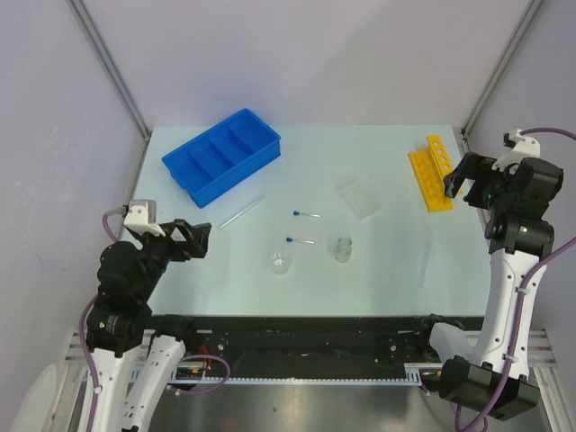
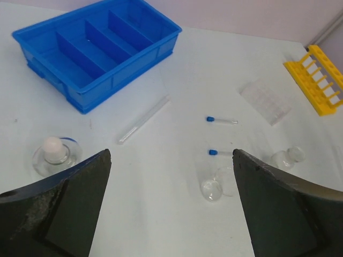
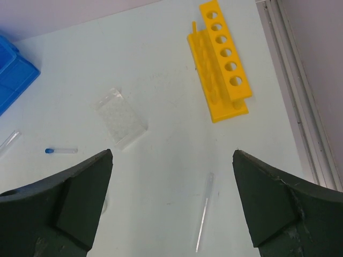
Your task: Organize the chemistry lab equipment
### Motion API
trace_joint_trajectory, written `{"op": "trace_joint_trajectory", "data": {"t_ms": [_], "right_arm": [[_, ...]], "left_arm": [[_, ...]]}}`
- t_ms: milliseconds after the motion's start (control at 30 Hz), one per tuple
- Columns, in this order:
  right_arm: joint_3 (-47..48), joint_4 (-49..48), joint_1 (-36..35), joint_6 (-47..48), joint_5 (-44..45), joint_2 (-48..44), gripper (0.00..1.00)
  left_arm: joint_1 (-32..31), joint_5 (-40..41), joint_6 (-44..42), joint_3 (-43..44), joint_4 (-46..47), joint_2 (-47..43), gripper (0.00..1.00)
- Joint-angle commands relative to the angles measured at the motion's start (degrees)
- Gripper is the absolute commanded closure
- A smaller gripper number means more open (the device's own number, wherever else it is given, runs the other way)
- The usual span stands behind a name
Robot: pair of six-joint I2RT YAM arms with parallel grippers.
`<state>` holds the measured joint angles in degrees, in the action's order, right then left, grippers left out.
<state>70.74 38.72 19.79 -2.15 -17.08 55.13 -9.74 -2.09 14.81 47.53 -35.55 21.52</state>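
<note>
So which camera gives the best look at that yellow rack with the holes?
The right wrist view: the yellow rack lies whole and close, its six holes countable. The top view shows it small and distant. The left wrist view catches it far off, at the picture's right edge.

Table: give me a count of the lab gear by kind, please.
Blue divided tray: 1
Yellow holed rack: 1
Clear rectangular plate: 1
Long clear tubes: 2
Blue-capped tubes: 2
Glass beaker: 1
Glass vial: 1
White-topped round glass piece: 1
Total: 10
</note>
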Motion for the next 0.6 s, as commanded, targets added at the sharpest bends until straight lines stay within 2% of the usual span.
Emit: {"op": "trace_joint_trajectory", "data": {"t_ms": [0,233,333,367,467,567], "right_arm": [[1.2,-0.8,0.2,0.5,-2.2,-0.7,0.01],[1.1,0.2,0.2,2.0,-8.0,-0.9,0.0],[1.2,3.2,0.2,8.3,-17.1,-0.6,0.0],[1.2,4.5,0.2,14.7,-24.4,-0.5,0.0],[1.1,11.9,0.2,27.4,-37.1,0.1,0.0],[0.6,17.7,-1.2,34.3,-41.8,0.3,0.0]], "left_arm": [[-0.2,-8.1,3.3,-1.5,2.6,0.6,0.0],[-0.2,-12.1,4.8,-3.2,2.7,0.0,0.0],[-0.2,-15.0,5.0,-3.8,3.0,0.7,0.0],[-0.2,-16.2,5.0,-4.1,3.3,0.9,0.0],[-0.2,-19.4,5.8,-5.3,4.5,1.8,0.0],[-0.1,-21.8,6.8,-6.6,5.6,3.1,0.0]]}}
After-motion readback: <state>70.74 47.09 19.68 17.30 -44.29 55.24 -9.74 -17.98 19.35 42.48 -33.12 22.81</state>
